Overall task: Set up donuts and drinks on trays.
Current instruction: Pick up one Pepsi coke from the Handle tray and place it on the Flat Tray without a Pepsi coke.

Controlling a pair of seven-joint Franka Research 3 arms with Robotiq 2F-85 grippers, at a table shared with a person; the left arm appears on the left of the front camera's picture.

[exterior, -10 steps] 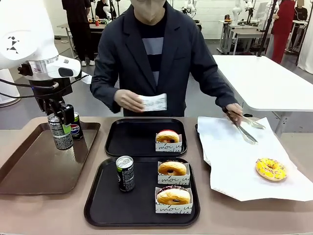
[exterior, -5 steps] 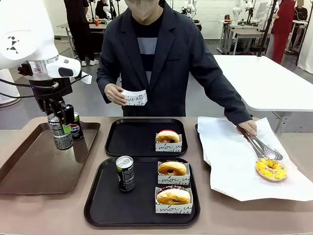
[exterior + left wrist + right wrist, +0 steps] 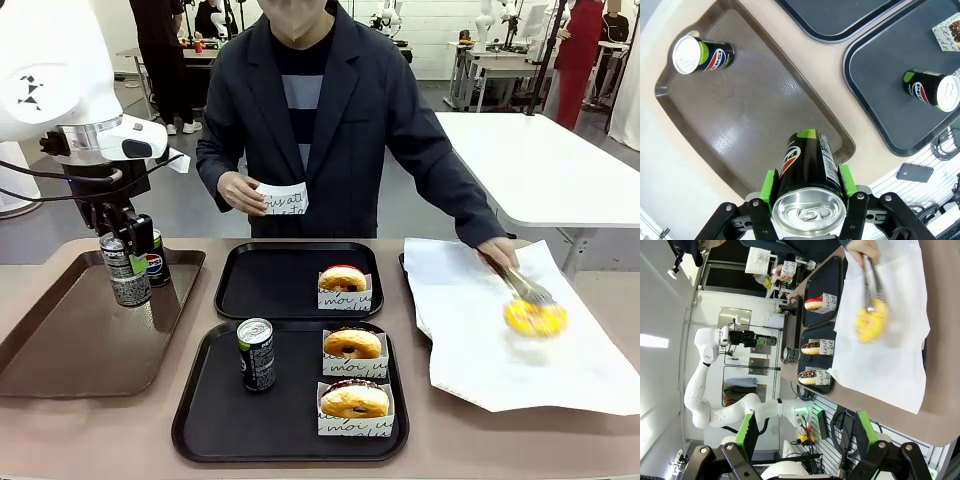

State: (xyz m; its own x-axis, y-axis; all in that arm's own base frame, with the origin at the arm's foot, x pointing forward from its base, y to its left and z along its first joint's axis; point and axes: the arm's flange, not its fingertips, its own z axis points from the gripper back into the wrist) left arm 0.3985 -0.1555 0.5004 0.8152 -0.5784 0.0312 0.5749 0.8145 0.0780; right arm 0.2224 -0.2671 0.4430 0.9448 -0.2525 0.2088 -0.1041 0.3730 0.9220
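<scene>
- The second soda can [image 3: 807,170] hangs above the brown tray [image 3: 60,345], clamped upright in the left tool [image 3: 807,192], pads on opposite sides of its body.
- To do this well, carry it level to the far black tray [image 3: 262,280], which holds one red donut [image 3: 343,278] and no drink, and lower it well apart from the sleeve.
- The right tool [image 3: 805,440] idles with fingers apart, holding nothing.
- Across the tabletop [image 3: 100,430], a person's tongs [image 3: 522,285] grip the yellow donut [image 3: 535,318].

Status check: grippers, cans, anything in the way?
Left gripper shut on soda can above brown tray. Right gripper open. Far black tray unobstructed.
</scene>
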